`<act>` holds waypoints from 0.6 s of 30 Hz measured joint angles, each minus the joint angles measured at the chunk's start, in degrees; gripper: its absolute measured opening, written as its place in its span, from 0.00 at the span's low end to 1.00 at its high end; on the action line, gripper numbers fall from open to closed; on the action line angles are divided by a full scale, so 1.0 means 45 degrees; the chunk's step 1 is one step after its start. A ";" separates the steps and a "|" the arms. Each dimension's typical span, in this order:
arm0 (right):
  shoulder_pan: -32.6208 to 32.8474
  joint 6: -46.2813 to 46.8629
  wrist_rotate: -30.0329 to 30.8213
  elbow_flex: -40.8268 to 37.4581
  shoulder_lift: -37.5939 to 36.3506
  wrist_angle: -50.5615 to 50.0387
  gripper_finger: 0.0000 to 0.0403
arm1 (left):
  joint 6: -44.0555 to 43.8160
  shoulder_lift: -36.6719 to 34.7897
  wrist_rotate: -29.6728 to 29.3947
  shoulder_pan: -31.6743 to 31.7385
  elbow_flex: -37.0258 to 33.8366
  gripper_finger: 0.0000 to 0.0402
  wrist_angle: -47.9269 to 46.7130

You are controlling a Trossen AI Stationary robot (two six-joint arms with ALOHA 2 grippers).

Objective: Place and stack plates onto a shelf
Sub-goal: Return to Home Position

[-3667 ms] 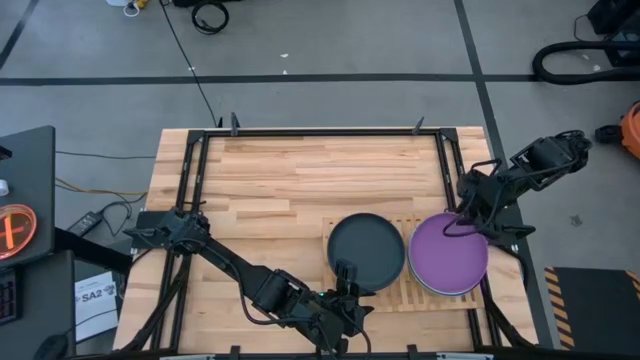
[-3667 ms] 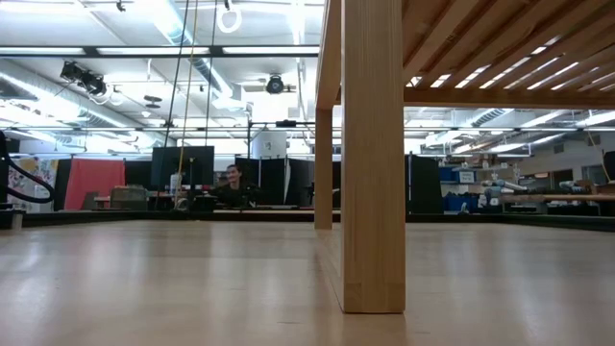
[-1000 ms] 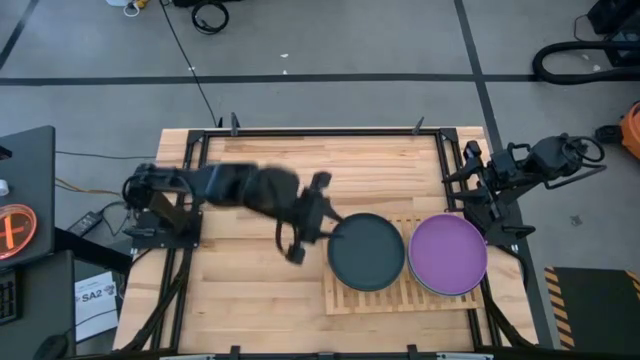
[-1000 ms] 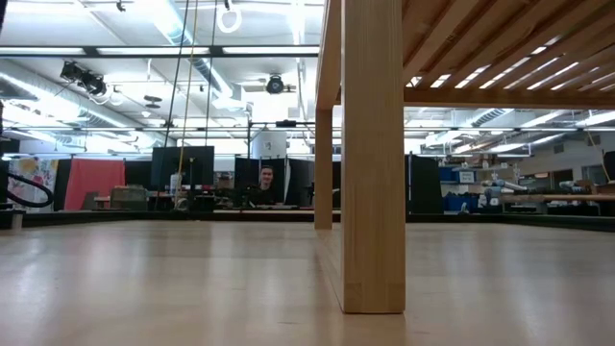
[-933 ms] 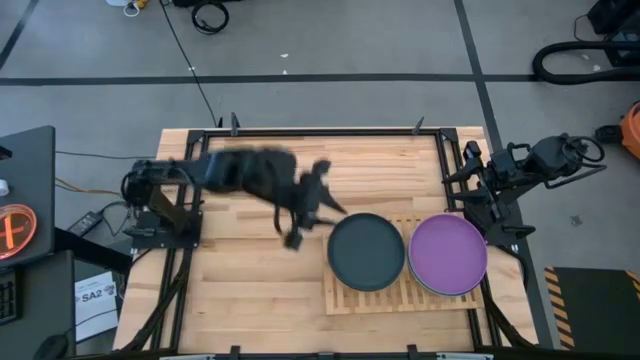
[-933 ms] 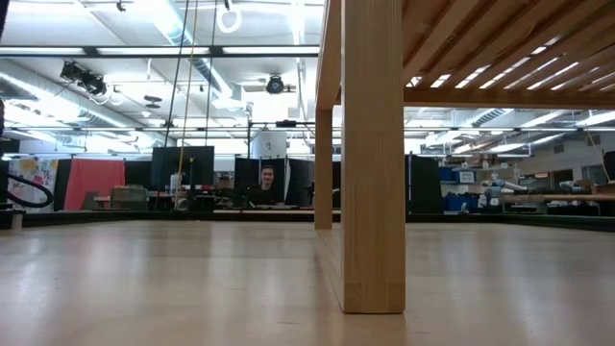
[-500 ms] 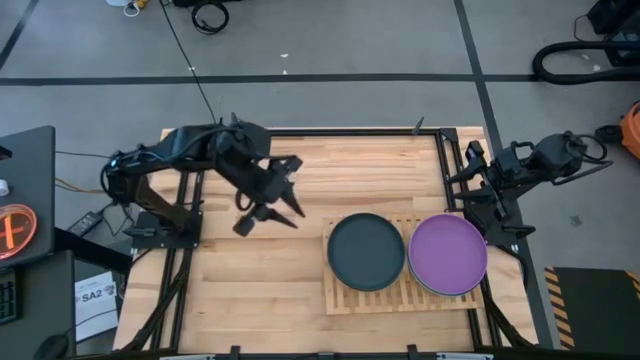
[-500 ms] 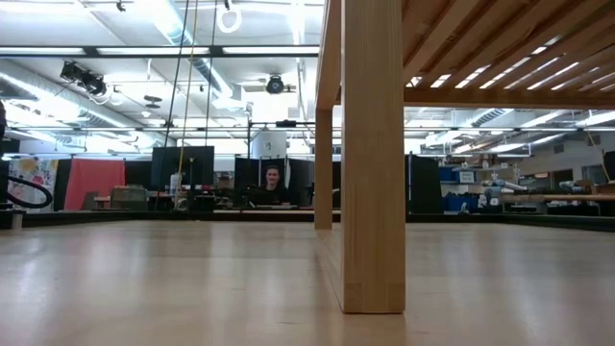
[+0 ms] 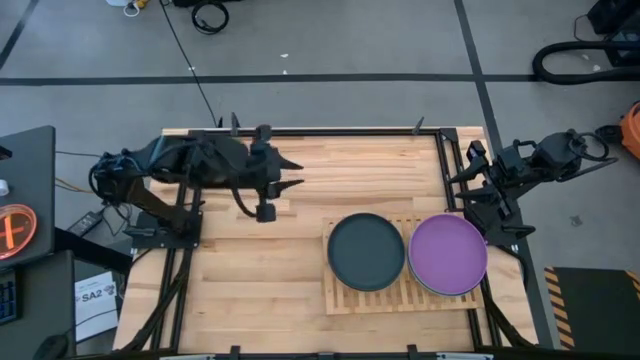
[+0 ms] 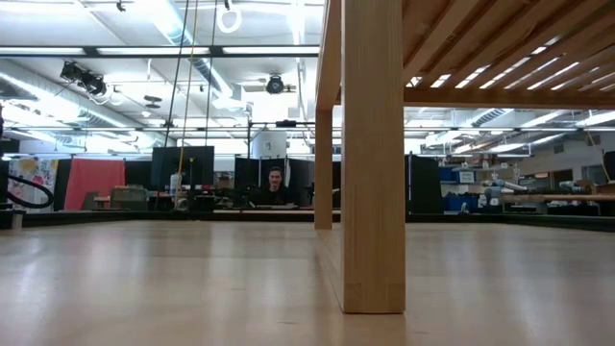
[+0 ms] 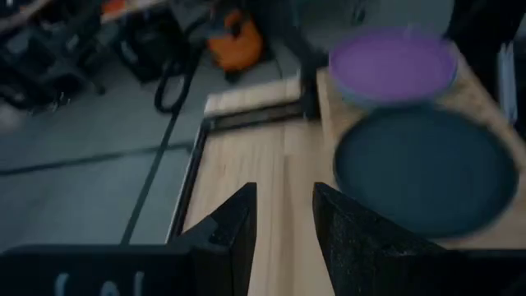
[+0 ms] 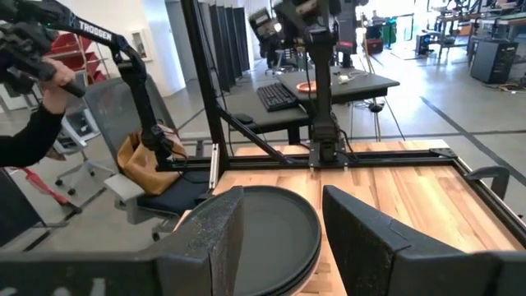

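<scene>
A dark plate (image 9: pixel 367 252) lies flat on the left half of the slatted wooden shelf (image 9: pixel 400 296). A purple plate (image 9: pixel 448 250) lies on the right half, with a pale rim (image 9: pixel 440 290) of another plate showing under it. My left gripper (image 9: pixel 292 172) hangs open over the table's far left part, well away from the plates. Its wrist view shows the dark plate (image 11: pixel 423 173) and the purple plate (image 11: pixel 393 62) beyond its fingers. My right gripper (image 9: pixel 468 172) waits open at the table's right edge, behind the shelf, and looks over the dark plate (image 12: pixel 263 230).
A black metal frame (image 9: pixel 320 131) runs along the table's edges. The low view shows the shelf's leg (image 10: pixel 373 154) standing on bare table. A person's sleeve (image 12: pixel 33 123) shows beyond the table's near side, and another person sits far behind.
My left gripper has drawn back from the dark plate's near rim toward the table's far left corner, rising and tipping up toward level. Its fingers have stayed open. The plates have not moved.
</scene>
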 joint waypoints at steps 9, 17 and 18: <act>0.0000 -0.0015 -0.0033 0.0000 -0.0015 0.0005 0.43 | -0.1357 -0.1527 -0.1219 -0.1740 -0.0001 0.31 -0.1740; 0.0000 0.0091 -0.0033 0.0000 -0.0015 0.0005 0.43 | -0.1515 -0.5095 -0.1612 -0.2185 -0.6003 0.31 0.1490; 0.0000 0.0179 -0.0033 0.0000 -0.0015 0.0005 0.43 | -0.1559 -0.5872 -0.1668 -0.2181 -0.7163 0.31 0.2413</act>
